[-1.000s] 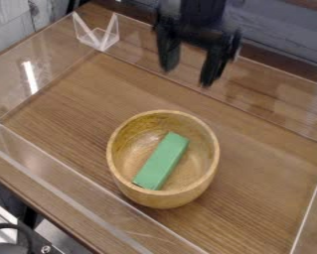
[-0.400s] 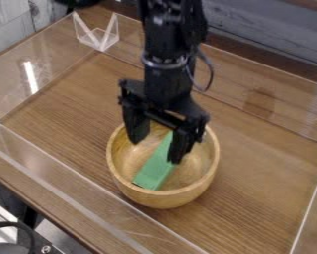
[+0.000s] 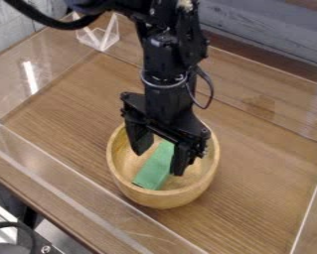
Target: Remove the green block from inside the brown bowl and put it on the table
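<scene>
The black tool (image 3: pixel 165 146) hangs spread over the flat green block (image 3: pixel 157 166). The block lies inside the round, thick-walled brown bowl (image 3: pixel 127 184) at lower centre on the glossy wood-grain desk (image 3: pixel 267 129).

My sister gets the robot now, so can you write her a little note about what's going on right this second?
Gripper: open, pointing down into the brown bowl, fingers either side of the green block. Whether they touch it, I cannot tell.
Green block: lying in the bowl, not gripped.
Bowl: on the table, near the front.
Done: gripper lined up over the block.
Left: close on the block, lift it out, set it on the table.
</scene>
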`<state>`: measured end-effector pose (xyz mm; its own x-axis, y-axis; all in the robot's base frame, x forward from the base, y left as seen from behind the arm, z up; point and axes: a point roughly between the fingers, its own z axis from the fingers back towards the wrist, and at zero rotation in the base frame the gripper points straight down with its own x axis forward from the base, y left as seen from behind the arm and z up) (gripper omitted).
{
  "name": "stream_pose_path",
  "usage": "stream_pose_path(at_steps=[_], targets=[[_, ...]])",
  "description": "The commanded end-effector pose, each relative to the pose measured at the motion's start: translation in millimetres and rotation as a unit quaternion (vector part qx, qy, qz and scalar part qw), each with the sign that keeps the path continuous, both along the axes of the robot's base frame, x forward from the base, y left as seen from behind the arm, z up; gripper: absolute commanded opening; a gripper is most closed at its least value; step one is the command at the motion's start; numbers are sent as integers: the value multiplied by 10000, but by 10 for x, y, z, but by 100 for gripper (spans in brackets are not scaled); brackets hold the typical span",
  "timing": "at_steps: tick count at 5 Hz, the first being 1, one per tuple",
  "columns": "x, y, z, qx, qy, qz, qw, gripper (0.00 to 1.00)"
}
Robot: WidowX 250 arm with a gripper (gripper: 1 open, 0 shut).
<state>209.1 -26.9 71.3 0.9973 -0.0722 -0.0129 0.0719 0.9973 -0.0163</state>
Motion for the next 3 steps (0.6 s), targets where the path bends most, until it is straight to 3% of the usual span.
stream_pose_path(at_steps=[1, 3], targets=[[51, 10, 88, -70, -209, -2, 9998, 100], [54, 31, 99, -147, -222, -38, 9996, 100]])
